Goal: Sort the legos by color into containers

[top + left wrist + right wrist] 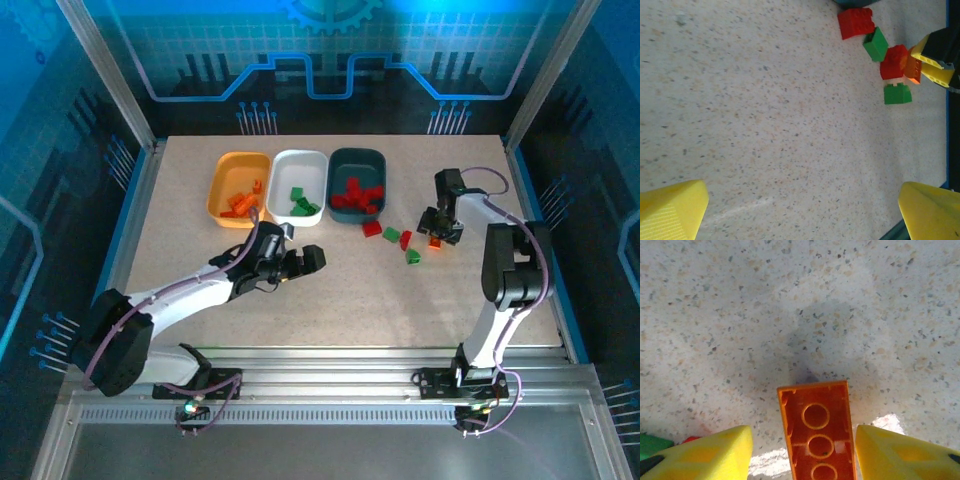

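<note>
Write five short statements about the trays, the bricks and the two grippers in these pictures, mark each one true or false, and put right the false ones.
1. The white tray holds green bricks. True.
2. The teal tray holds orange bricks. False: it holds red bricks.
3. An orange brick lies between the fingers of the right gripper. True.
4. The left gripper grips a brick. False: it is open over the bare table, with nothing between its fingers.
5. Every brick is in a tray. False: a loose red brick and a loose green brick, among others, lie on the table.
</note>
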Robot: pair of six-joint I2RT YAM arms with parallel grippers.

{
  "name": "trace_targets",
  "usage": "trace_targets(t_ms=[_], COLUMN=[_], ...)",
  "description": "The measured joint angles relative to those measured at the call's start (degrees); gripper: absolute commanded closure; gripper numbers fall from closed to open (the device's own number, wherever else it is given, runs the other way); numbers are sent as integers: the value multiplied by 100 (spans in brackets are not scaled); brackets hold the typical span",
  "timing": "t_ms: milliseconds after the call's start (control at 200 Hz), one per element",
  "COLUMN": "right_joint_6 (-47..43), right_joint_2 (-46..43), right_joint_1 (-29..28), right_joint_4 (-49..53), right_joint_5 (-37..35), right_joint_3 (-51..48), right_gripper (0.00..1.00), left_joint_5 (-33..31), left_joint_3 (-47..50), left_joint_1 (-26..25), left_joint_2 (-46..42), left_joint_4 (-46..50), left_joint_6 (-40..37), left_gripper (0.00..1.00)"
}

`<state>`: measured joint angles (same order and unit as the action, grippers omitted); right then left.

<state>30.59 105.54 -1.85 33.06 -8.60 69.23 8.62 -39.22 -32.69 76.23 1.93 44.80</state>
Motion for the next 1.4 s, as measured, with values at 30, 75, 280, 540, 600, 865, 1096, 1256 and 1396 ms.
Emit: trace_targets(t_ms=[30,75,280,540,600,865,1096,1256,1396], right_joint_6=[-2,-2,-11,20,20,201,407,313,114], right_joint_2=[46,105,146,-387,-605,-1606,-581,1198,2474], right_joint_1=[2,2,2,-13,-48,-1320,-3552,-4107,-4295], right_joint_4=[17,42,33,-291,-260,-275,-1108,-1764,-1832], right_joint_5=[0,0,7,44,2,-361,-352,-22,291], right_joint_3=[13,35,46,-442,-463,-293,1054,2754,4098], right_gripper=[45,45,66,74,74,74,74,74,74], left_joint_5=[-9,-11,-4,413,435,673,1991,2662,2907], left_joint_3=[0,0,118,271,275,271,942,1176,1176], left_joint_1=[46,136,704,2129,2507,3501,5003,5071,5084], left_joint_2=[-13,-31,-363,-1456,-1849,-2570,-1886,-1790,-2114], left_joint_4=[42,109,308,922,1119,1943,1469,1362,1410], left_joint_6=[11,31,177,177,175,160,732,789,688], left_gripper=[1,1,1,1,1,1,1,1,1])
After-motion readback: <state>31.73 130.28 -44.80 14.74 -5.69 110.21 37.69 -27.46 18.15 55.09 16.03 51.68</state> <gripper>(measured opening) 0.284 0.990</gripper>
